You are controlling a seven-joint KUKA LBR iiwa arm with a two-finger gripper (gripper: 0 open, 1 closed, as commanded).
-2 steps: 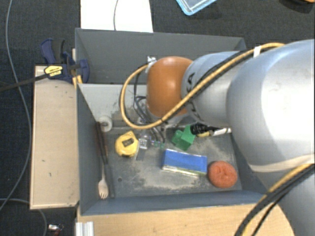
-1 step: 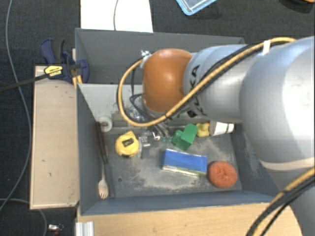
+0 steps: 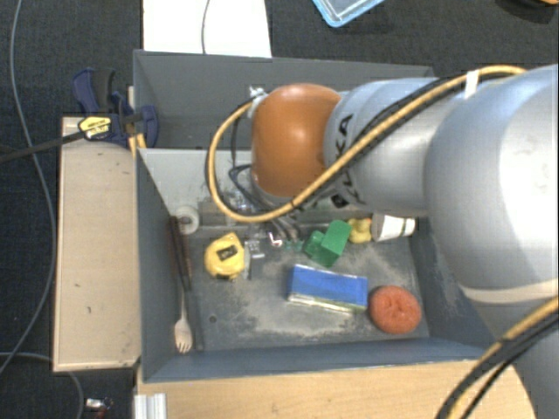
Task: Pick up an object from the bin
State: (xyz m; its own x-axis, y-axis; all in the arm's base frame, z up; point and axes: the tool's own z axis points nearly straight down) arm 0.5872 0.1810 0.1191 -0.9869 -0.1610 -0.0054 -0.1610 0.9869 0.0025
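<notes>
Gripper (image 3: 265, 236): low in the bin (image 3: 279, 94), beneath orange wrist cover (image 3: 293, 138); spread or pressed together, cannot tell.
Nearest: yellow tape measure (image 3: 224, 257) just beside it, away from the arm; green block (image 3: 327, 243) just beside it, armward.
Risk: likely closes on the bare floor between them, or nudges either aside.

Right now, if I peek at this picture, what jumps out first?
The big silver robot arm with its round orange wrist cover stands out first, reaching in from the right over the grey metal bin. Next come bright things on its floor: a round yellow tape measure at the left, a flat blue rectangular block in the middle, a round red-orange ball at the right.
</notes>
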